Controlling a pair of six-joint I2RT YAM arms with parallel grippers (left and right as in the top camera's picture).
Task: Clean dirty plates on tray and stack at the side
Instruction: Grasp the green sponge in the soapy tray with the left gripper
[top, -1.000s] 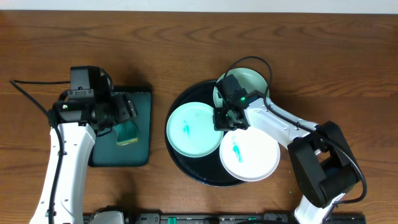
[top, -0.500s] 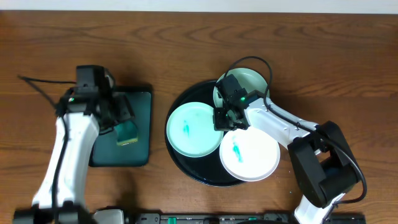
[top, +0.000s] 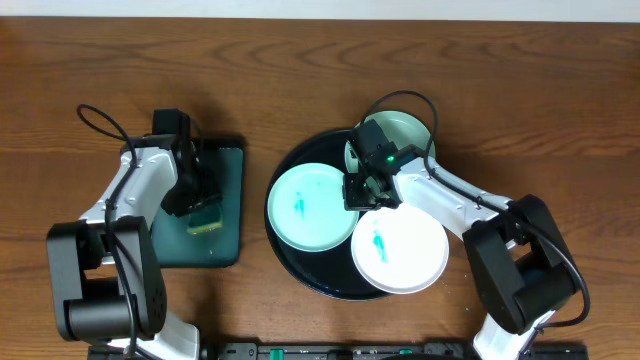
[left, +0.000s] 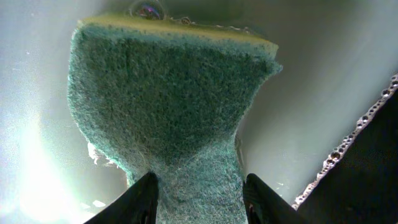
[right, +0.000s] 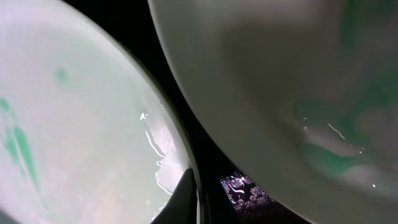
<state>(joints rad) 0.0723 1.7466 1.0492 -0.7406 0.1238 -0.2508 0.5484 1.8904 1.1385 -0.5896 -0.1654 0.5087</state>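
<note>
Large round glossy black tray (top: 312, 270) carries two pale mint-green plates (top: 310, 207) and one white plate (top: 402, 250). Left pincer (left: 199, 188) clenches green sponge (left: 168, 106) in rectangular dark green tray (top: 228, 200). Right pincer (top: 365, 192): shut.

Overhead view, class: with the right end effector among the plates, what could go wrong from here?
The white plate overhangs the black tray's rim; a nudge from the right end effector might tip it off. The sponge is pinched only at one end and may slip.
</note>
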